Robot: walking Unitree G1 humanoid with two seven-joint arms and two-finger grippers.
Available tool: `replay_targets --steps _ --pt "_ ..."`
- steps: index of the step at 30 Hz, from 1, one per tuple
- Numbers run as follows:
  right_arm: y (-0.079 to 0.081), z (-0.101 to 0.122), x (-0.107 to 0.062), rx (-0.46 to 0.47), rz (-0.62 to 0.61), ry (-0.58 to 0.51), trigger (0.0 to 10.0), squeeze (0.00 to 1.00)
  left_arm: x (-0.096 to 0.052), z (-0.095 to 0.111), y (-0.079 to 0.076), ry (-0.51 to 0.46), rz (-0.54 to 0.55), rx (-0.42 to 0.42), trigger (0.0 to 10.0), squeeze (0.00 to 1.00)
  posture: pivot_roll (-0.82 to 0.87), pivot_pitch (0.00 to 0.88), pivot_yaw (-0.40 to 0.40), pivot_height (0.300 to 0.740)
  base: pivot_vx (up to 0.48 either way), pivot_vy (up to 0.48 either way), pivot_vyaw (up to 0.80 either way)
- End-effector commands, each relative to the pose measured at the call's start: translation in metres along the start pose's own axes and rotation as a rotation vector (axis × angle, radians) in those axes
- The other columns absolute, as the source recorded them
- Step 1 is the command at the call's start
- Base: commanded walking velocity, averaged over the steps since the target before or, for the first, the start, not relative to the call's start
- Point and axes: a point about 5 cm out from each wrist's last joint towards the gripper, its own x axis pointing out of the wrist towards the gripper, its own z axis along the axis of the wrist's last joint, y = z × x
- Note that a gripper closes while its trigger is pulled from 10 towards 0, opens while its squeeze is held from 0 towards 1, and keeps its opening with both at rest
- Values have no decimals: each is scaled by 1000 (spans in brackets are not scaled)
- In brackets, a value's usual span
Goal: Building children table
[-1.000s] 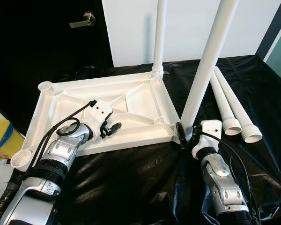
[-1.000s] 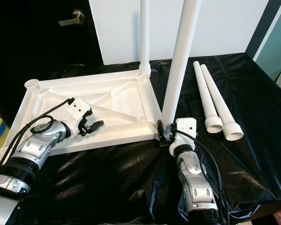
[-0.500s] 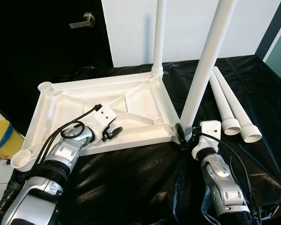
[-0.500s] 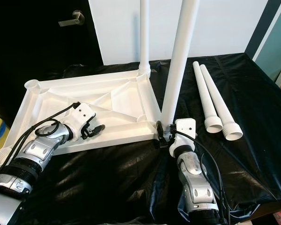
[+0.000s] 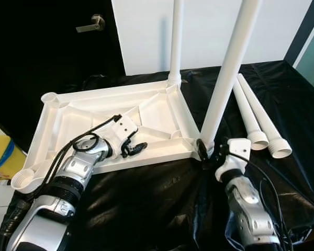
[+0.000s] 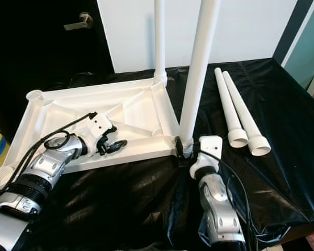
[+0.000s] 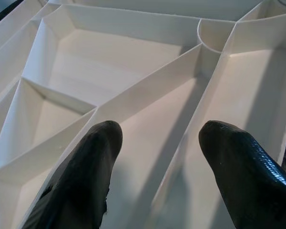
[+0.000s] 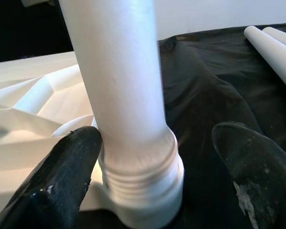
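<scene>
The right gripper [image 8: 152, 171] has its fingers spread around the upright leg [image 5: 227, 73] at the tabletop's [image 5: 94, 112] near right corner. The left gripper [image 7: 157, 157] hovers over the tabletop with fingers spread.

White tabletop [image 5: 94, 104], black sheet [image 5: 146, 198]

No readable text, labels, brands, numbers or signs anywhere: plain white plastic, plain black sheeting, unmarked door and wall at upper left.
</scene>
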Motion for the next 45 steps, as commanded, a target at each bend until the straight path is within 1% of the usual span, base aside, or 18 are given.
replay_targets --steps 1,7,8,10,12,14,16,17,22,25,29,31,32,34,36,37,38,45 --pt "4 1 -3 10 36 -16 10000 0 -1 -5 -3 12 -15 -7 10000 0 -115 8 59 740 0 0 0" --pt "6 -3 -12 9 84 5 10000 0 -2 -9 -6 29 -41 -5 10000 0 -119 9 61 740 0 0 0" --pt "5 -5 -15 6 97 15 10000 0 -3 -15 -9 63 -62 11 10000 0 -121 11 63 740 0 0 0" --pt "5 -5 -15 6 97 15 10000 0 -3 -15 -9 63 -62 11 10000 0 -121 11 63 740 0 0 0" --pt "4 -5 -17 5 102 16 10000 0 -3 -22 -8 105 -48 13 10000 0 -119 12 63 740 0 0 0" --pt "4 -6 -18 4 109 16 10000 0 -2 -28 -3 156 -5 -1 10000 0 -117 12 62 740 0 0 0" --pt "4 -6 -18 4 109 16 10000 0 -2 -28 -3 156 -5 -1 10000 0 -117 12 62 740 0 0 0" --pt "4 -7 -18 2 116 20 10000 0 -3 -32 2 193 40 -22 10000 0 -114 14 60 740 0 0 0" --pt "5 -7 -18 -2 127 25 10000 0 -6 -38 9 246 99 -58 10000 0 -110 15 59 740 0 0 0" --pt "5 -8 -16 -8 134 30 10000 0 -7 -42 19 288 192 -101 10000 0 -105 14 55 740 0 0 0" --pt "5 -8 -15 -13 138 33 10000 0 -8 -43 24 316 230 -120 10000 0 -100 16 52 740 0 0 0" --pt "5 -9 -14 -17 142 35 10000 0 -8 -44 26 337 253 -165 10000 0 -99 17 54 740 0 0 0" --pt "5 -9 -14 -17 142 35 10000 0 -8 -44 26 337 253 -165 10000 0 -99 17 54 740 0 0 0" --pt "5 -9 -13 -21 146 36 10000 0 -6 -44 27 367 279 -217 10000 0 -99 17 54 740 0 0 0" --pt "6 -9 -13 -22 147 36 10000 0 -5 -44 28 373 285 -229 10000 0 -99 21 55 740 0 0 0" --pt "6 -9 -12 -23 146 36 10000 0 -4 -42 27 379 286 -250 7529 0 -99 21 55 740 0 0 0" --pt "6 -9 -12 -24 144 36 10000 0 -2 -40 26 375 278 -268 0 0 -98 28 59 740 0 0 0" --pt "6 -9 -9 -25 133 33 10000 0 9 -29 16 354 233 -285 0 0 -96 37 65 740 0 0 0"
